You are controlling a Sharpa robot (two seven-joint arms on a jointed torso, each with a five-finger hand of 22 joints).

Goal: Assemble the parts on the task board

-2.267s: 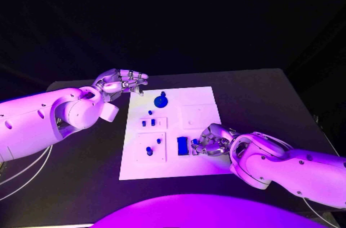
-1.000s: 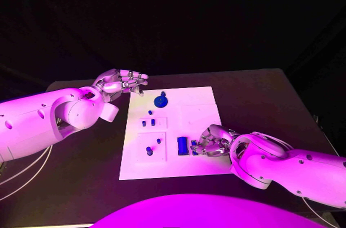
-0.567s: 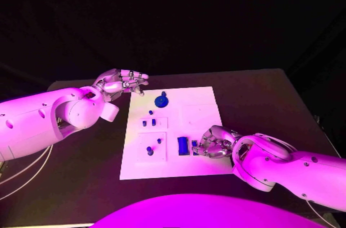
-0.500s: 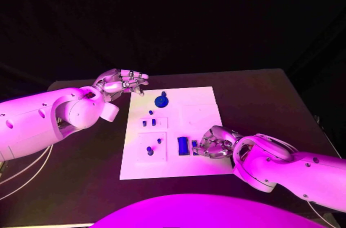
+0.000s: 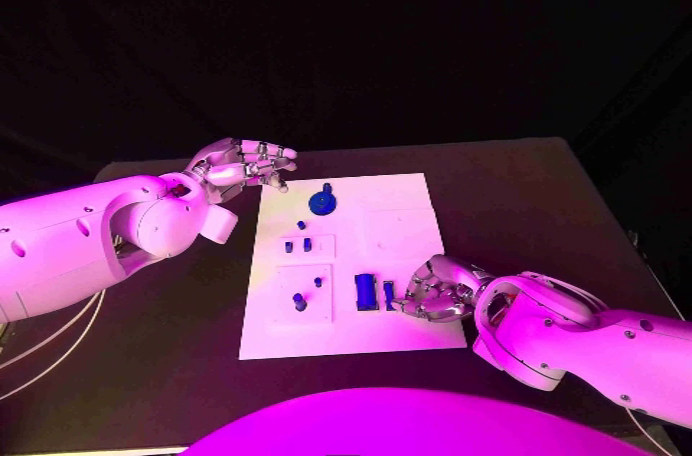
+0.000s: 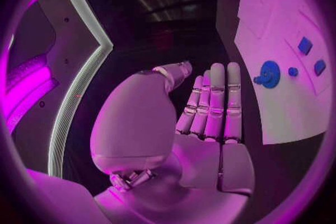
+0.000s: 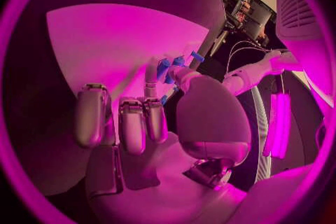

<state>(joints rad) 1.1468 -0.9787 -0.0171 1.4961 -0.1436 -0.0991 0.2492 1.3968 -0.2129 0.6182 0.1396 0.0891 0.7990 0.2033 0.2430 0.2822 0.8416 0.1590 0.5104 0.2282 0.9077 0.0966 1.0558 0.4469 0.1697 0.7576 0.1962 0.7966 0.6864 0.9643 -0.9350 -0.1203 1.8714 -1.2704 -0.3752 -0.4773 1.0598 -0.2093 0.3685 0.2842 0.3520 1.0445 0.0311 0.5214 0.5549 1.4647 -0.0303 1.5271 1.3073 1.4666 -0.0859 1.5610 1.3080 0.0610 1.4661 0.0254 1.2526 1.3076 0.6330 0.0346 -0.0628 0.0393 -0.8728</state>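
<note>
The white task board (image 5: 408,231) lies mid-table. On it stand a blue gear (image 5: 323,203), two small blue blocks (image 5: 297,245), a blue peg (image 5: 299,301) and an upright blue bar (image 5: 365,291). My right hand (image 5: 433,289) hovers over the board's near right part, fingers curled. It holds nothing; a small blue part (image 5: 388,295) stands on the board, just right of the bar; the right wrist view shows that part (image 7: 165,69) beyond the fingertips (image 7: 153,79). My left hand (image 5: 242,163) hovers off the board's far left corner, fingers loosely bent, holding nothing. The gear (image 6: 269,74) lies beyond its fingers (image 6: 213,101).
The black table (image 5: 534,206) surrounds the board with free room on the right and far side. My bulky left arm (image 5: 101,241) covers the table's left part. A raised square panel (image 5: 397,226) sits on the board's right half.
My right hand has slid a little toward the board's near edge, the small blue part staying in place. The left hand has stayed put.
</note>
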